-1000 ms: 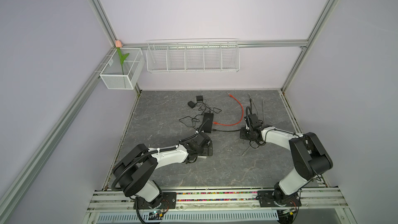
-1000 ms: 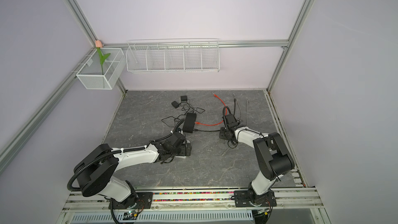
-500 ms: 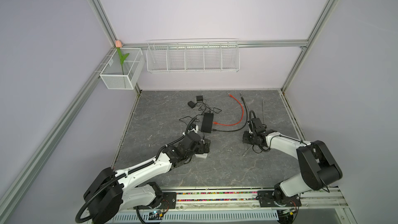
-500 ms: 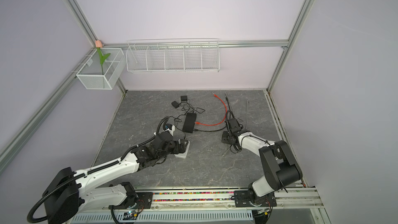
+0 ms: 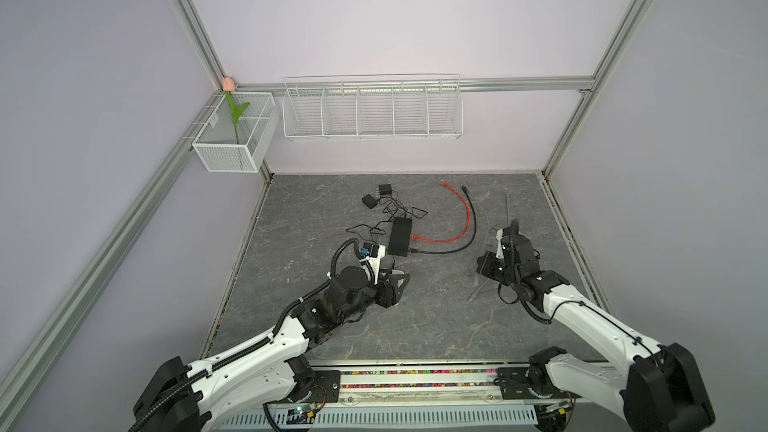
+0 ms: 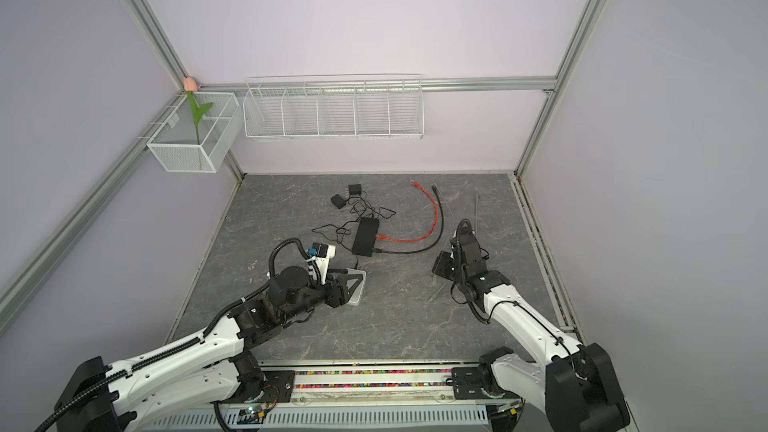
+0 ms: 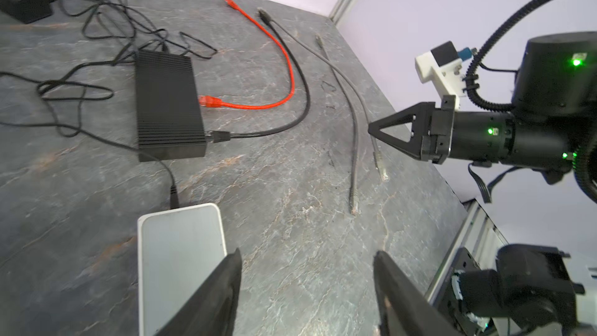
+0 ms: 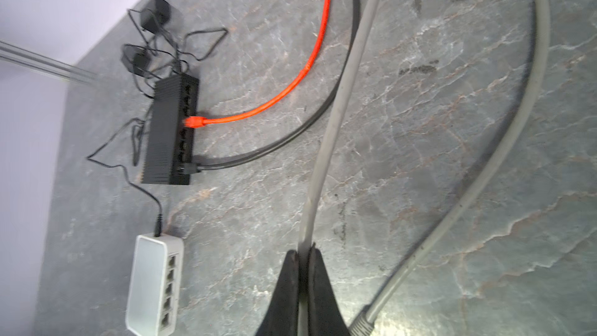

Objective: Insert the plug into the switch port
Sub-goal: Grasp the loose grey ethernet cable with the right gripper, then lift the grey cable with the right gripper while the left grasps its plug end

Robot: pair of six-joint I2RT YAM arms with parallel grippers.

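Note:
The white switch (image 6: 360, 287) lies on the grey table, and its row of ports (image 8: 169, 286) shows in the right wrist view. My left gripper (image 7: 307, 253) is open; one finger (image 7: 223, 286) hangs over the white switch's (image 7: 181, 253) edge, with nothing between the jaws. In both top views the left gripper (image 5: 392, 284) sits at this switch. My right gripper (image 8: 303, 252) is shut on a grey cable (image 8: 342, 98). That cable's plug (image 7: 383, 171) hangs just past the right gripper (image 7: 370, 129).
A black switch (image 5: 400, 236) lies behind the white one, with a red cable (image 5: 466, 222) and a black cable (image 5: 471, 234) plugged in. Thin black leads and two adapters (image 5: 376, 197) lie behind it. A second grey cable's plug (image 8: 360, 326) lies beside my right gripper.
My right gripper has closed on the grey cable and risen. The left arm has risen, its jaws have narrowed, and the gripper stays at the white switch.

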